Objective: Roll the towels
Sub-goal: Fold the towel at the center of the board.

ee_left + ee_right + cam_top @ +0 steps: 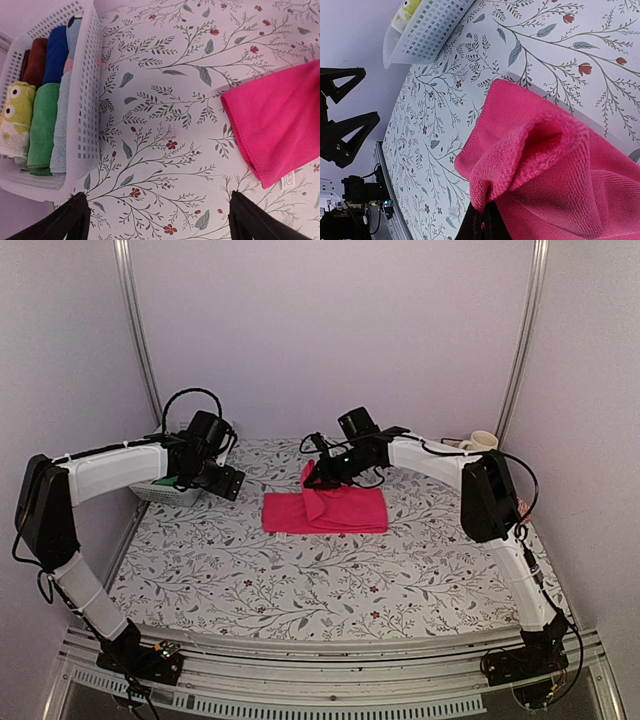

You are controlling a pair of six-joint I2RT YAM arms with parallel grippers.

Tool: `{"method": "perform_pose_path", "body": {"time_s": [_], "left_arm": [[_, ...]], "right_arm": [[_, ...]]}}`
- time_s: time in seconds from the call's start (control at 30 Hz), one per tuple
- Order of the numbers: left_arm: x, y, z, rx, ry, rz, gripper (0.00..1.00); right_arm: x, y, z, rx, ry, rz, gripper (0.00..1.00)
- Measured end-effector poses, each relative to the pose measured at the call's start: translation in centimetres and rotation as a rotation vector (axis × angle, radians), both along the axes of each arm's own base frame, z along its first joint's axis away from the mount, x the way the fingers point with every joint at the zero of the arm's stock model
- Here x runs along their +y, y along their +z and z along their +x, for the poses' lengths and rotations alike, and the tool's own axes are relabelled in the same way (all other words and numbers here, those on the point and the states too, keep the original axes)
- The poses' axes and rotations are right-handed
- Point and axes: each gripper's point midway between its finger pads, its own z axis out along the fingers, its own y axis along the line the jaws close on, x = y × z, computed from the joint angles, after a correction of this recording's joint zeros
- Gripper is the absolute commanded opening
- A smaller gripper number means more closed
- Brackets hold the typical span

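Observation:
The hot pink towel (340, 512) lies folded flat on the flowered table, toward the back centre. My right gripper (322, 476) is shut on its upper layer and holds that part lifted in a fold. In the right wrist view the pink towel (555, 165) bunches up just above the pinching right gripper (486, 222). My left gripper (226, 481) hovers to the towel's left, beside the basket, open and empty. Its left gripper (160, 220) view has the pink towel (280, 125) at the right edge. A lime-yellow patterned towel (15, 112) lies rolled in the basket.
A white perforated basket (90, 100) at the back left (160, 493) holds dark red (35, 62), blue (56, 52) and green (42, 127) rolls of cloth. A cup (483, 441) stands at the back right. Walls close in the table on three sides.

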Motion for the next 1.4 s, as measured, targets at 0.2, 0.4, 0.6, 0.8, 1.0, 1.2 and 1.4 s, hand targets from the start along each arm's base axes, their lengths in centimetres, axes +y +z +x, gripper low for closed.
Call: {"method": "perform_pose_path", "body": {"time_s": [0.2,0.4,0.6,0.8,1.0,1.2,1.4], "left_arm": [[0.1,-0.2,-0.1,0.006,0.000,0.003,0.97],[0.2,-0.7,-0.4,0.020,0.000,0.009,0.97],[0.2,-0.7,-0.5,0.021,0.000,0.006,0.97],[0.2,-1.3,-0.8,0.039,0.003,0.003,0.97],[-1.4,-1.5,-0.8,0.069,-0.030,-0.072,0.97],[-6.7,0.0,1.6,0.074,-0.095,-0.313,0.93],[-13.7,0.4,5.9,0.084,-0.188,-0.504,0.89]], "right_arm": [[0.7,-1.3,0.2,0.015,0.006,0.024,0.03],[1.4,-2.1,0.2,0.016,0.009,0.040,0.09],[2.8,-1.5,0.4,-0.013,0.030,0.113,0.36],[4.2,-0.5,0.2,-0.037,0.077,0.204,0.39],[2.8,-0.5,0.0,-0.048,0.075,0.196,0.38],[-6.7,1.9,1.7,-0.067,-0.085,0.068,0.38],[-18.8,8.2,4.8,-0.231,-0.316,-0.047,0.45]]}}
